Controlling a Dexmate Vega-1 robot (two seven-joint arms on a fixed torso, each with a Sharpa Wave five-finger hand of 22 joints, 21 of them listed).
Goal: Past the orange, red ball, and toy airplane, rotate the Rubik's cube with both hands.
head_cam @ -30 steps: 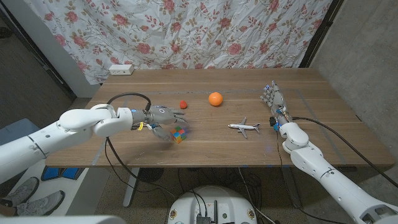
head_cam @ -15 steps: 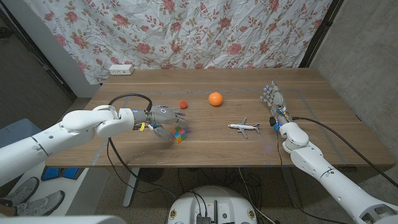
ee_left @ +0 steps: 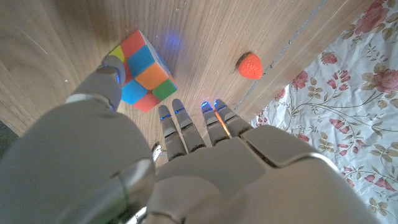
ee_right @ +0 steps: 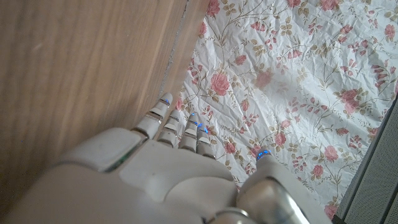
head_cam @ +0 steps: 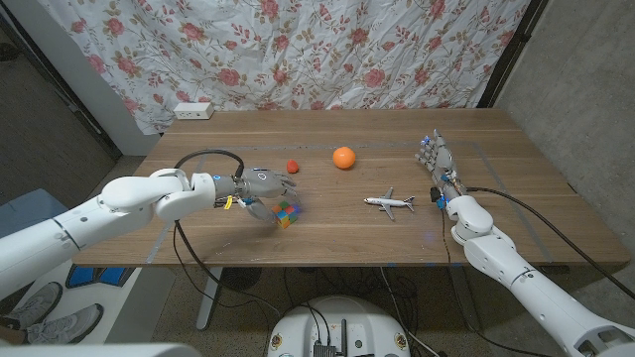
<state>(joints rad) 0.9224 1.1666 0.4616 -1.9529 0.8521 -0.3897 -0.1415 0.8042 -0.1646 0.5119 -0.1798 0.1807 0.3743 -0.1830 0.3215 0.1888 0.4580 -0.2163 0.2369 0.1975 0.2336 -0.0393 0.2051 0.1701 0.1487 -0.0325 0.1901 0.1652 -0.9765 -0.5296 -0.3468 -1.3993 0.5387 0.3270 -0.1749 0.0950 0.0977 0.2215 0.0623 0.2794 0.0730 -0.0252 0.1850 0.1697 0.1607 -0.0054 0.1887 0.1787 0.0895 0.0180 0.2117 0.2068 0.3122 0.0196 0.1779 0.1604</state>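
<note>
Left hand (head_cam: 260, 184): fingers spread, thumb against the Rubik's cube (head_cam: 287, 213), near the table's (head_cam: 516, 213) front edge. Right hand (head_cam: 435, 159): fingers straight, holding nothing, near the right edge.

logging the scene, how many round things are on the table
2: an orange toward the far middle of the table, and a small red ball just left of it, beyond the left hand. None seems hidden.
</note>
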